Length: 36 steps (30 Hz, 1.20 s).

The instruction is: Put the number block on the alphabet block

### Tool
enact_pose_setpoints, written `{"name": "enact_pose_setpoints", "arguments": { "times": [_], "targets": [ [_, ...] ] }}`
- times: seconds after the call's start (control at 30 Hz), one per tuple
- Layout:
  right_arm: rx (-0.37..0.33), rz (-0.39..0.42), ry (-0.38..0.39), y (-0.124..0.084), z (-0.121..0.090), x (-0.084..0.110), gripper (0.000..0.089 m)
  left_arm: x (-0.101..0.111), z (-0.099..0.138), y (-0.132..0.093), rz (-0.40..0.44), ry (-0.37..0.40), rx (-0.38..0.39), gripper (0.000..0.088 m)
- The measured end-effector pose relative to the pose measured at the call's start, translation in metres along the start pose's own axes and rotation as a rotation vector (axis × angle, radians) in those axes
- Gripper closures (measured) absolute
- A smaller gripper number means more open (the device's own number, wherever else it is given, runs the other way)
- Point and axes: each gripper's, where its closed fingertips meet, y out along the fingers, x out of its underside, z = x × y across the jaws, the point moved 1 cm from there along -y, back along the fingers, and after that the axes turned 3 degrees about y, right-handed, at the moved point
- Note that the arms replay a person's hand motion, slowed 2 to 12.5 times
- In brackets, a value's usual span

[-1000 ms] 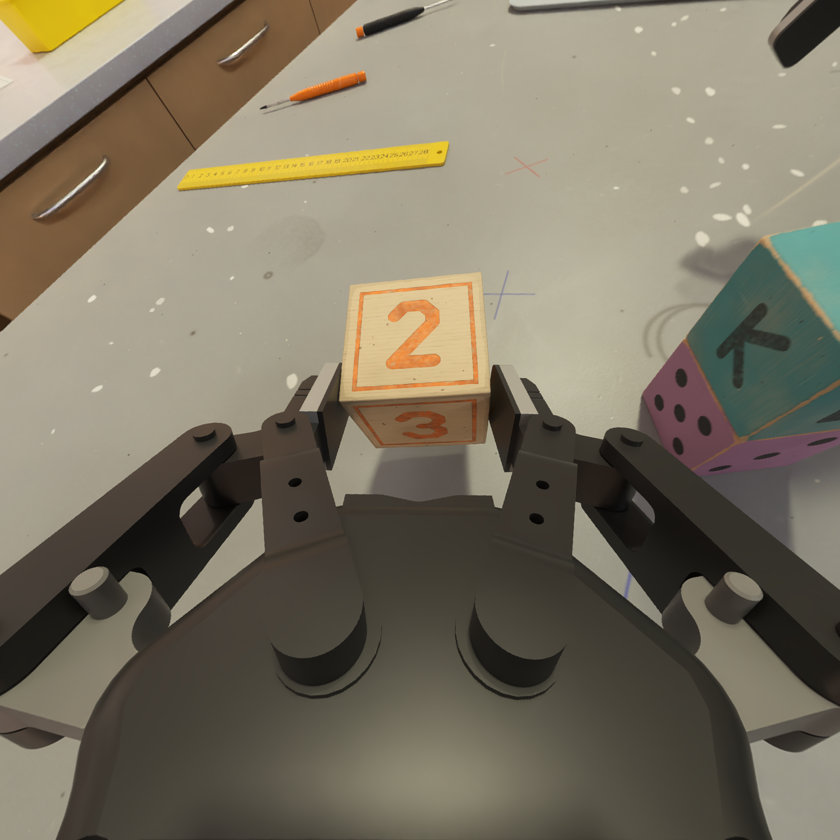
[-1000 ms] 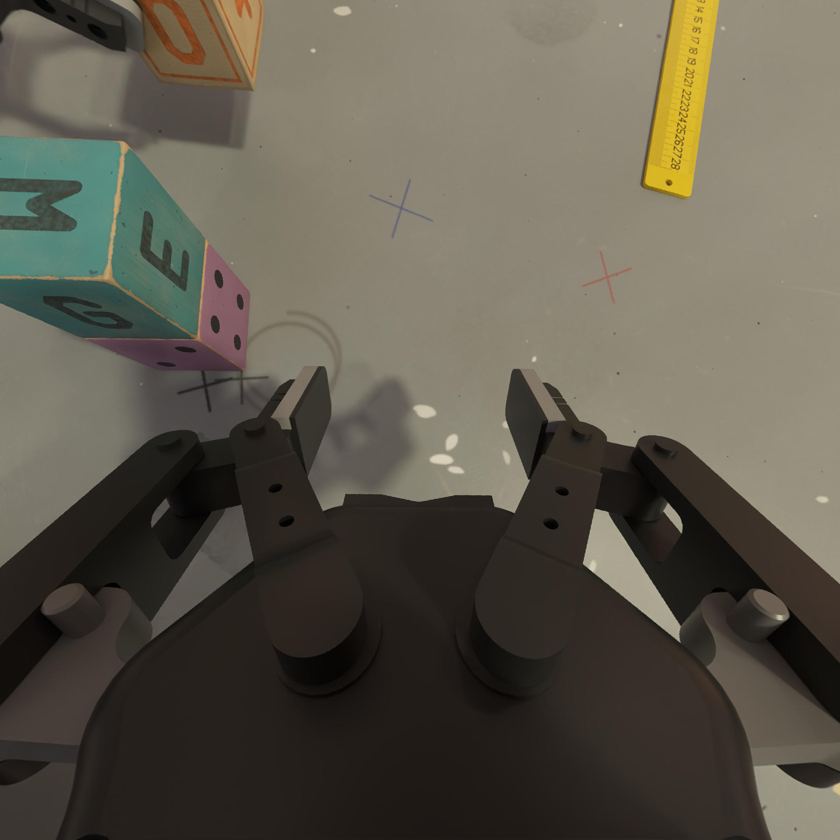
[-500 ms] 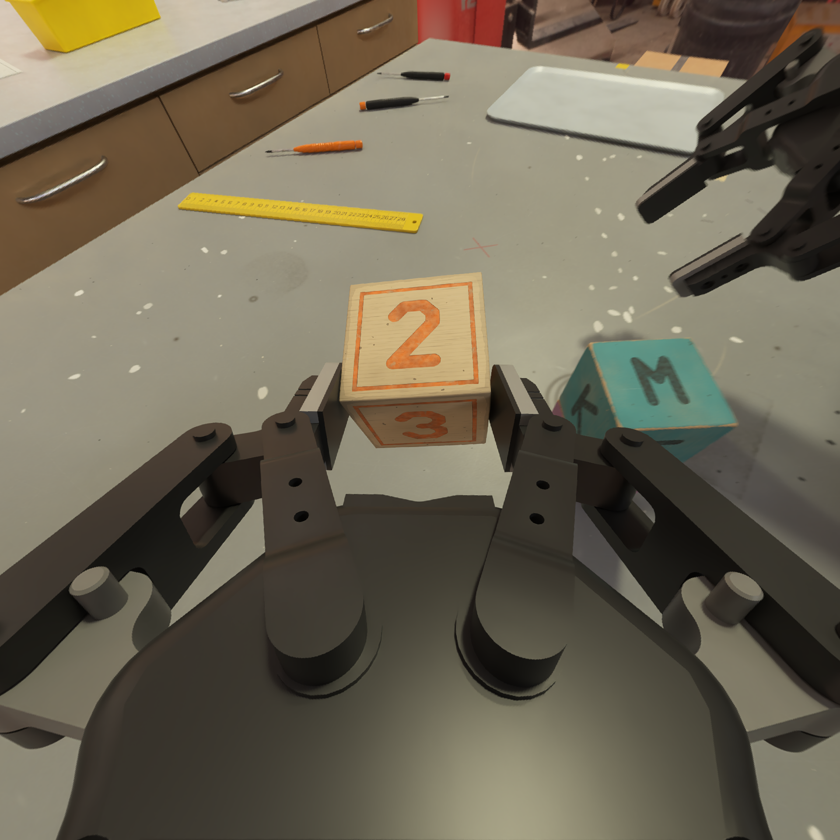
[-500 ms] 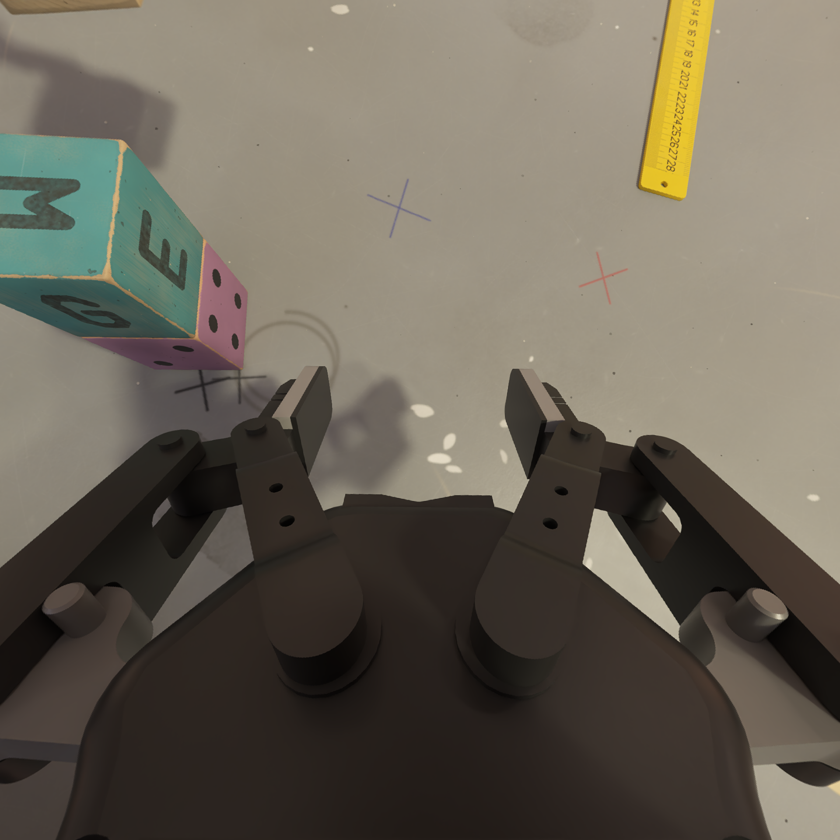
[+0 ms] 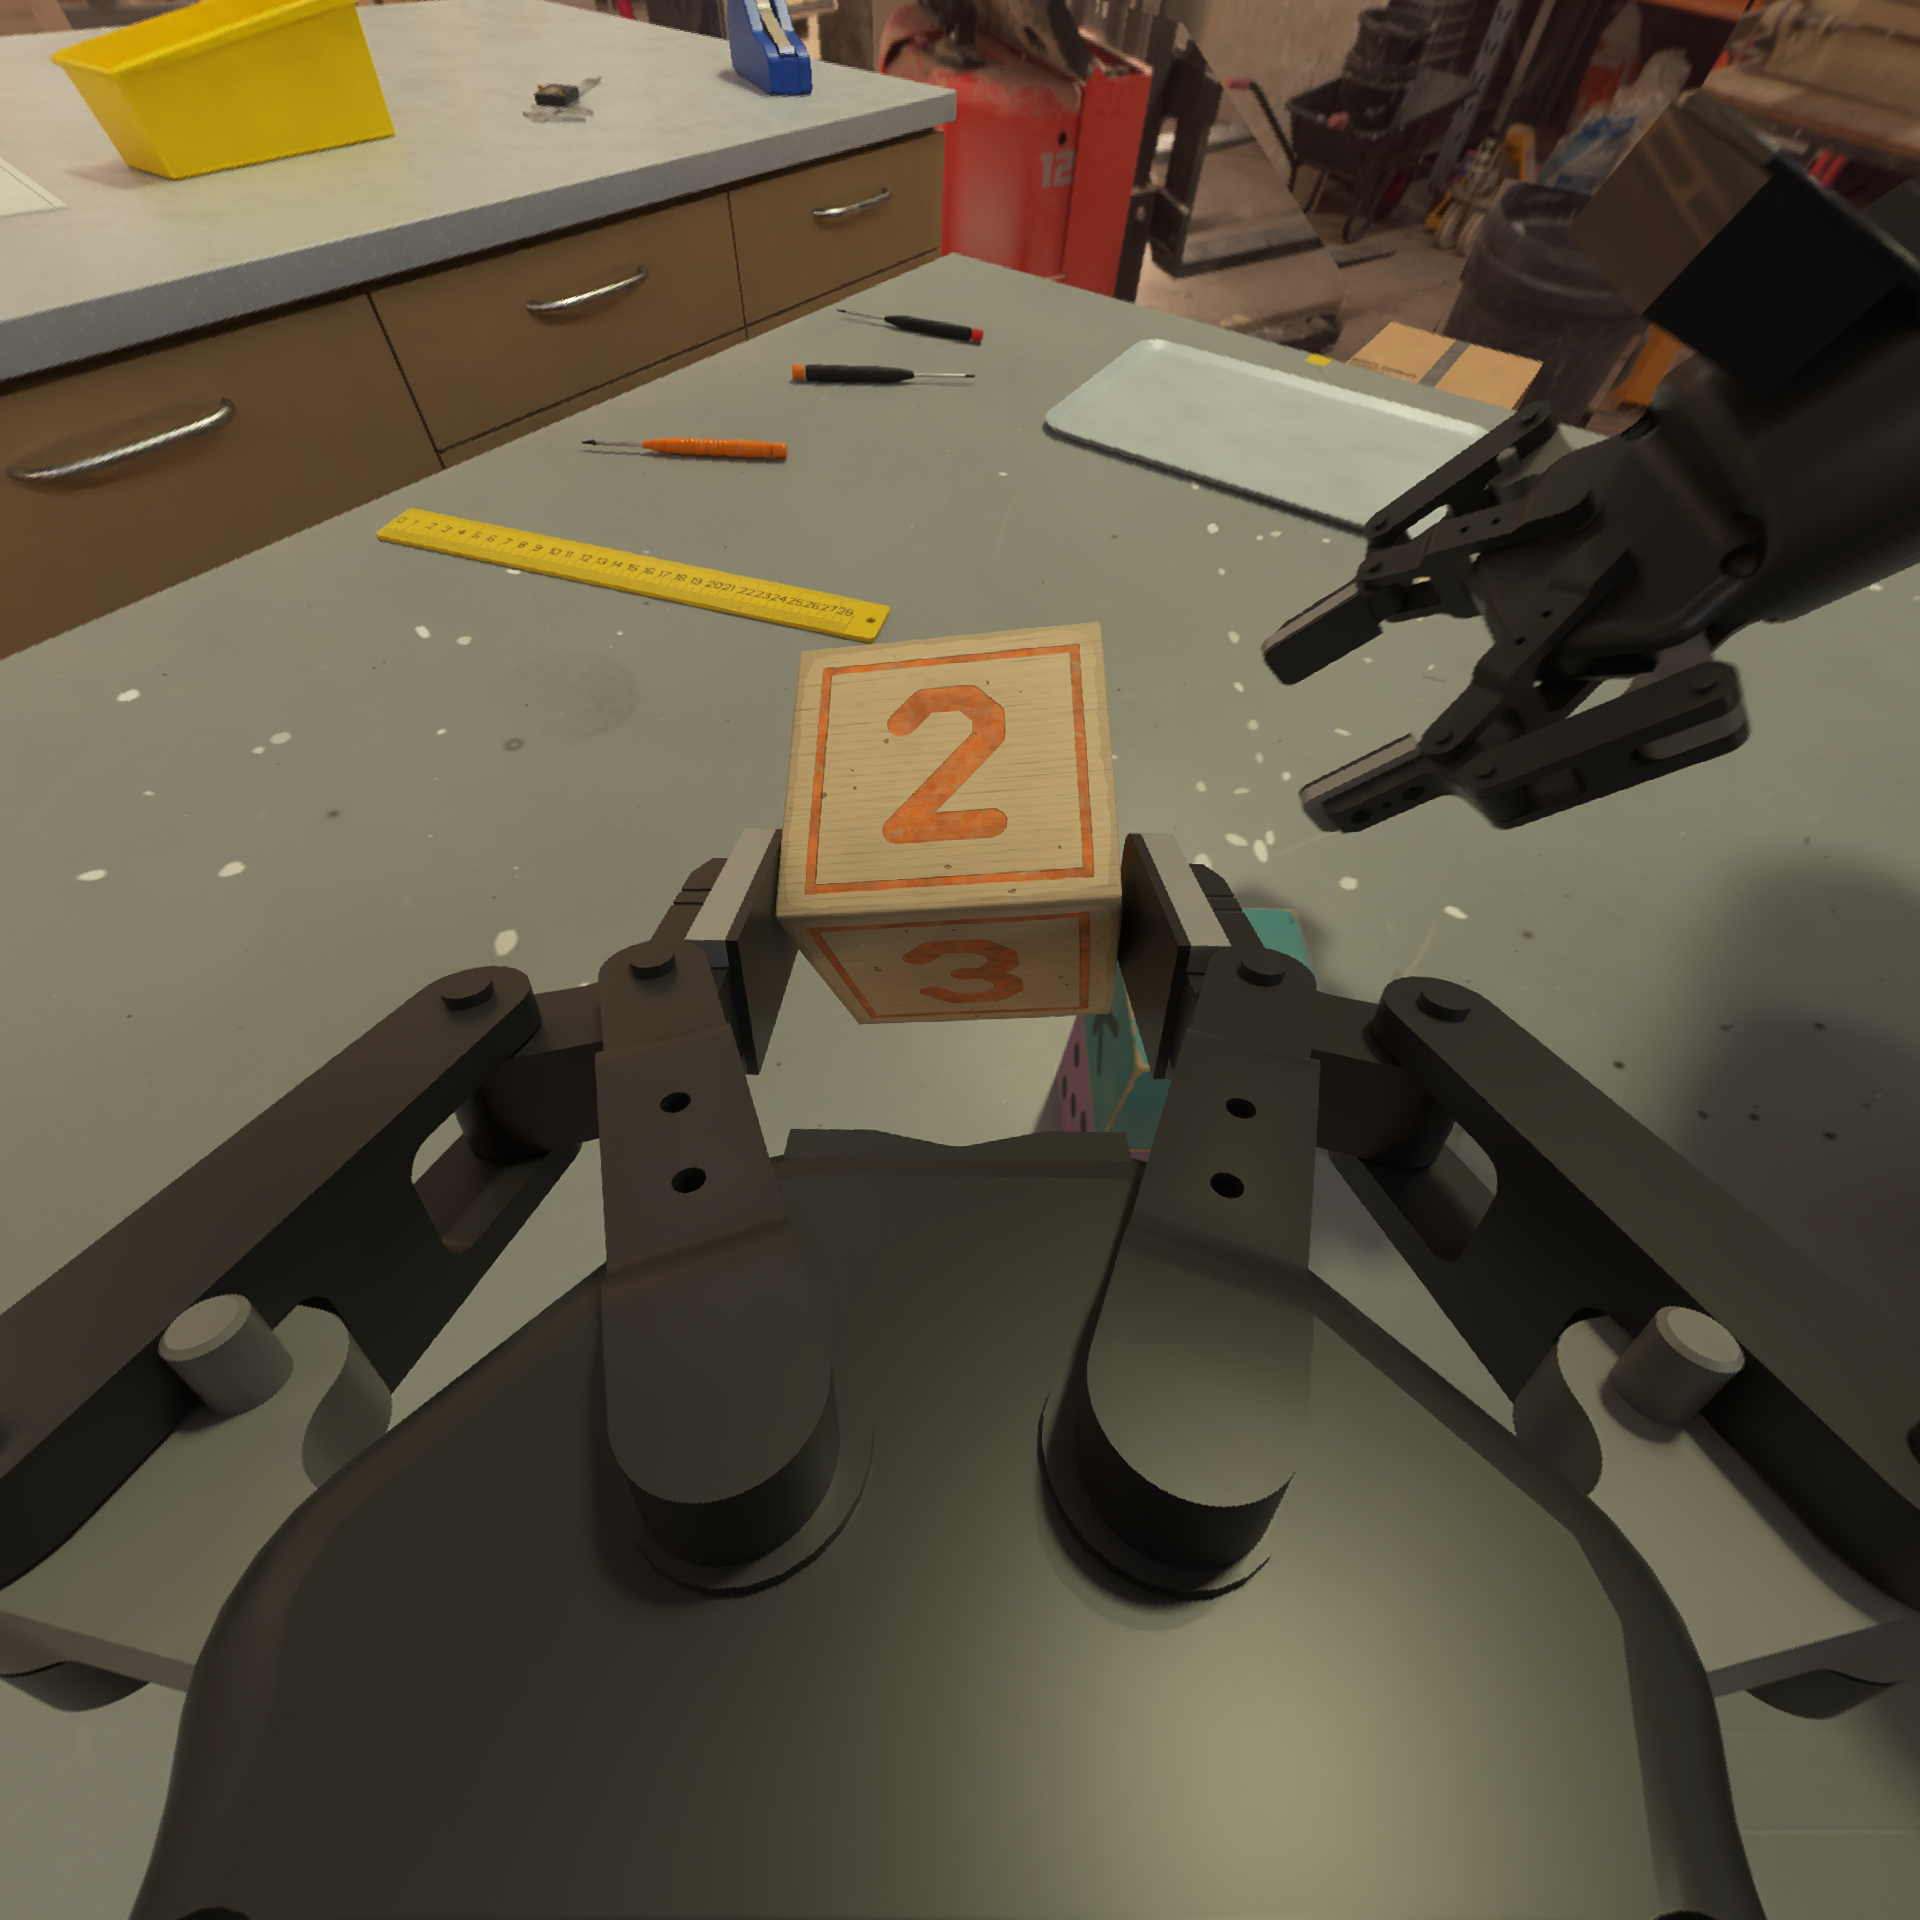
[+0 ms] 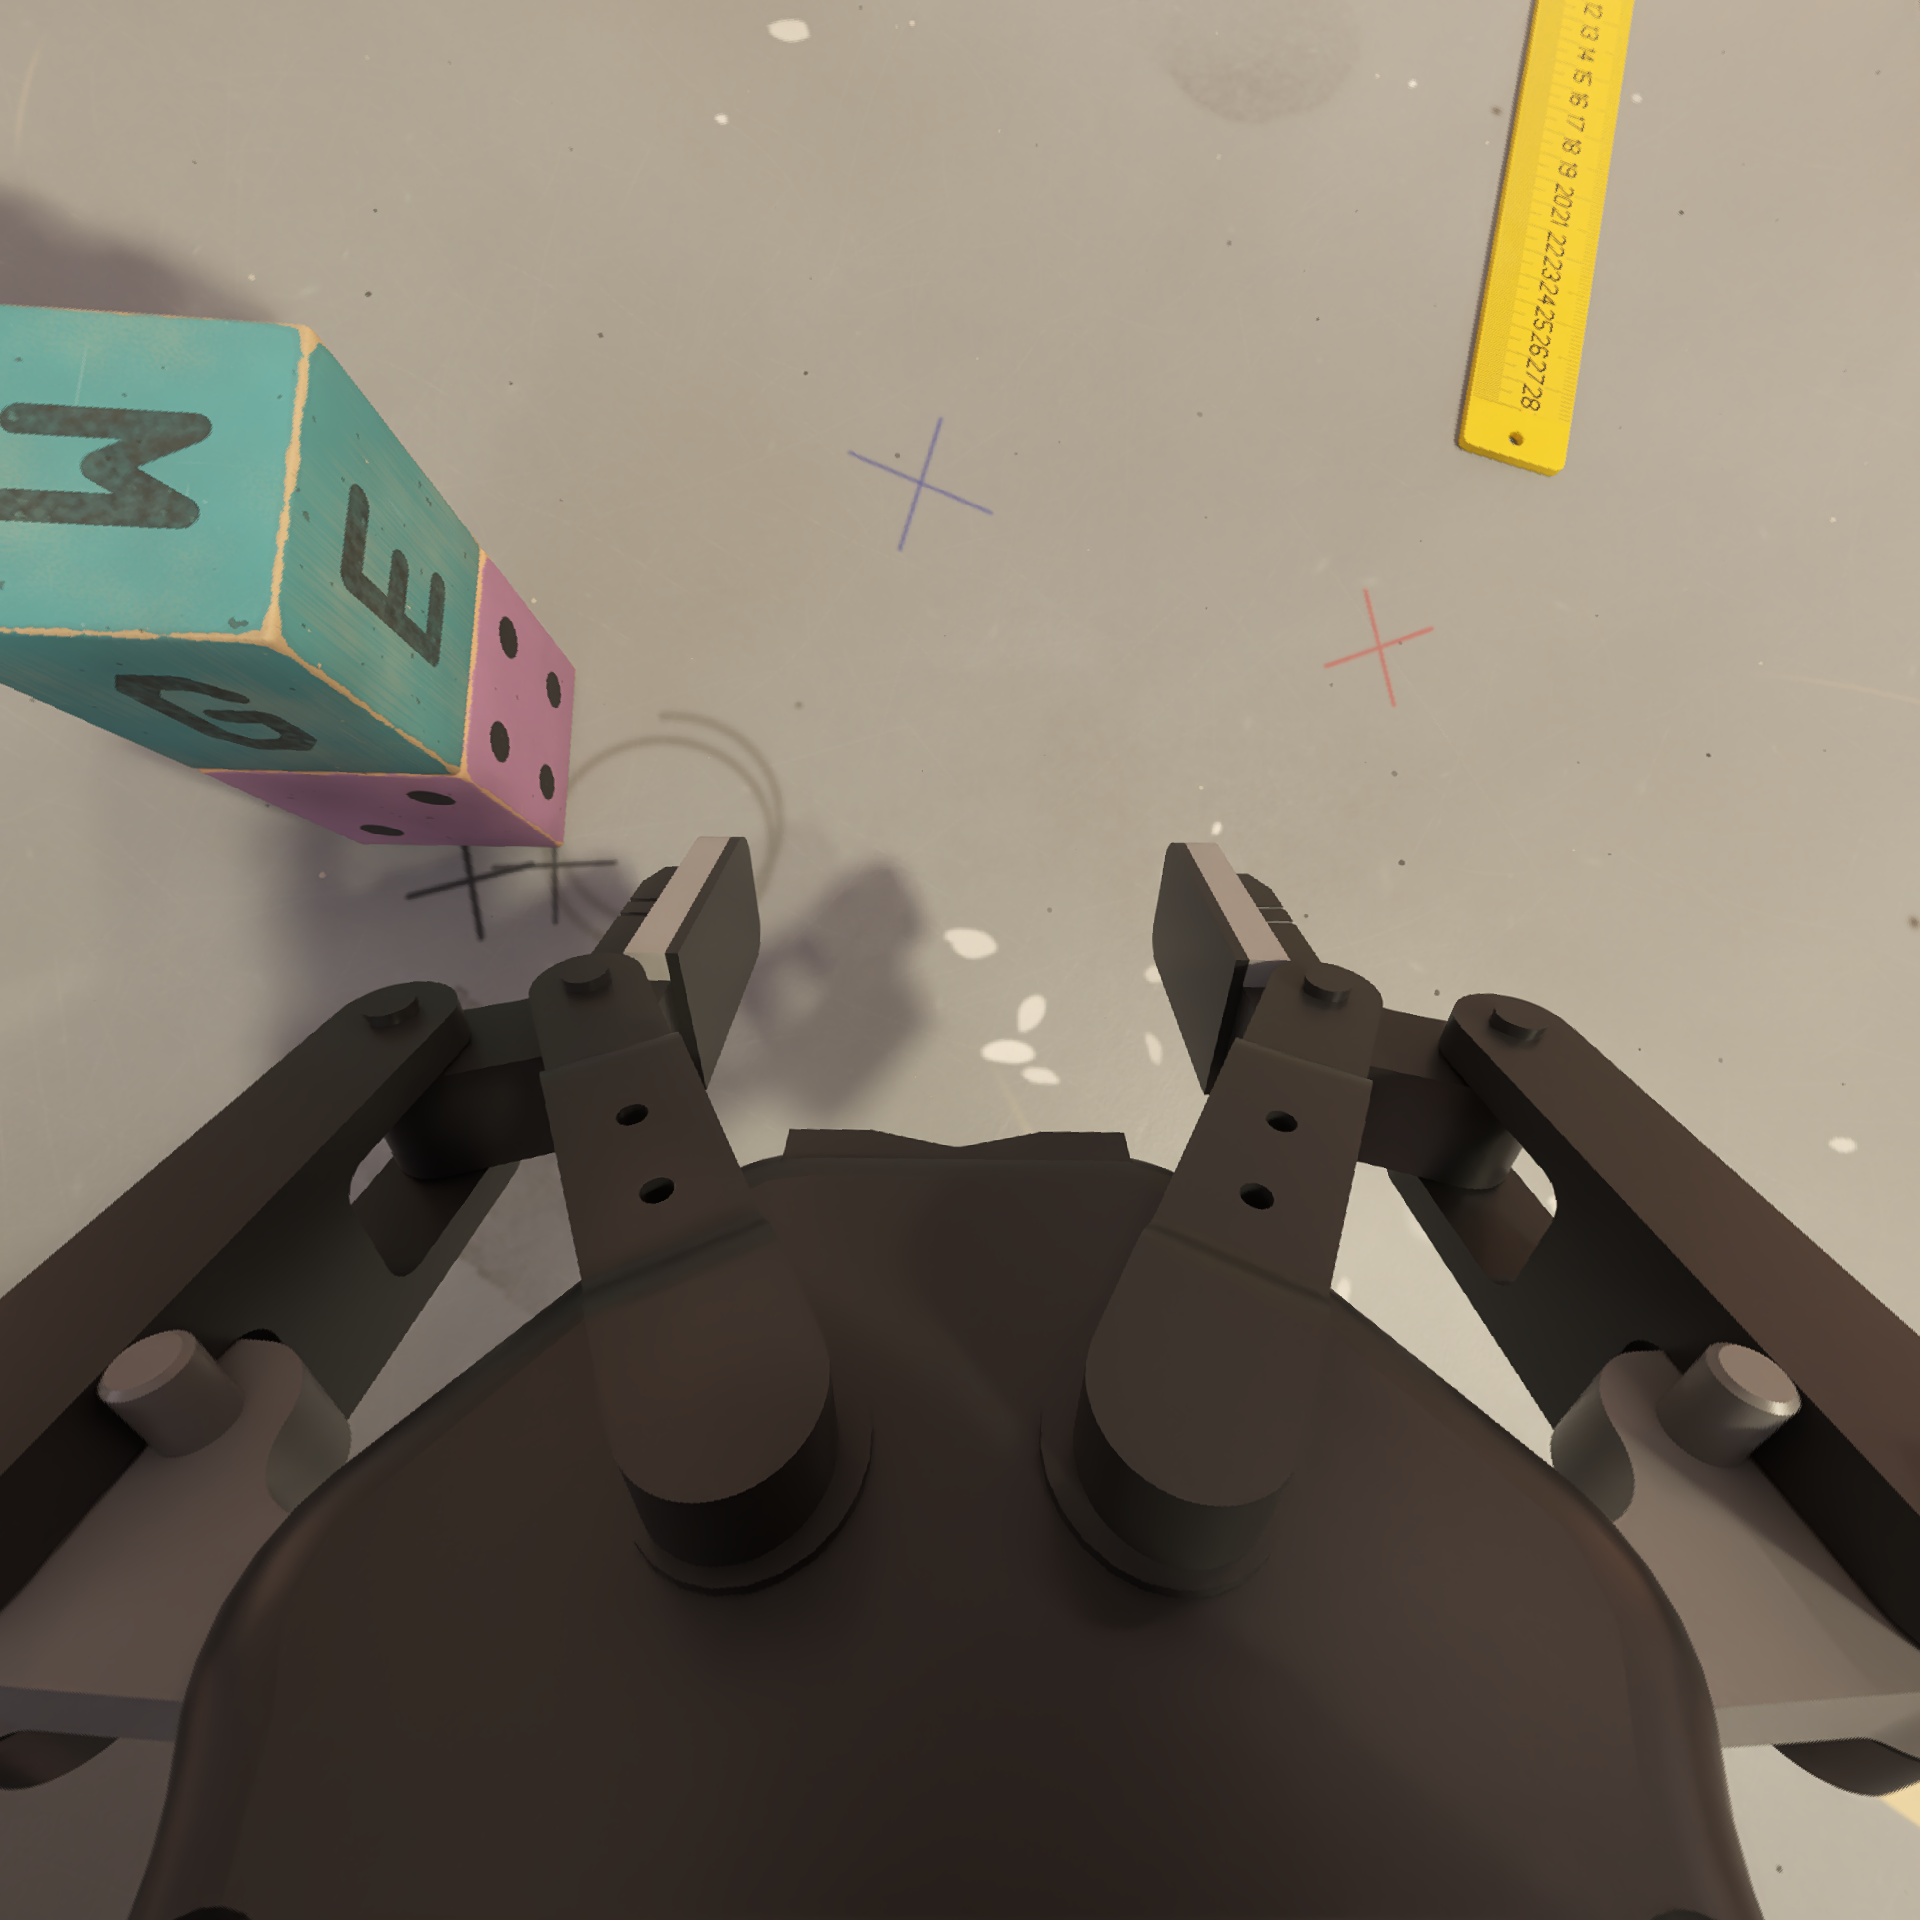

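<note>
I've got the number block [image 5: 948, 821] pinched in the left gripper [image 5: 948, 935] and lifted clear of the bench [image 5: 312, 790], so pickup's done. The alphabet block [image 6: 239, 561] sits on a pink dotted block, mostly hidden below my load, w/ the right gripper [image 6: 961, 956] empty, jaws wide, nearby. Left to do: line up, lower, release.

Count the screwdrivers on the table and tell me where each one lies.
3. The orange screwdriver lies just beyond the yellow ruler. The black screwdriver with an orange tip lies farther back, the black one with a red tip behind it. Others may lie outside the views.
</note>
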Motion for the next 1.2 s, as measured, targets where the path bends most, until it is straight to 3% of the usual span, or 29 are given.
{"name": "enact_pose_setpoints", "arguments": {
  "times": [0.27, 0.53, 1.2],
  "targets": [
    [0.008, -0.002, -0.006, 0.0, 0.0, 0.0, 0.0217, -0.012, 0.025, -0.004, 0.014, -0.043, 0.032, 0.0334],
    [0.015, 0.001, -0.006, -0.001, 0.001, -0.001, 0.0215, -0.019, 0.051, -0.003, 0.013, -0.005, 0.055, 0.0334],
    [0.014, 0.026, 0.004, -0.006, 0.003, -0.005, 0.0216, -0.009, 0.066, -0.001, -0.077, 0.166, -0.08, 0.0334]
  ]
}}
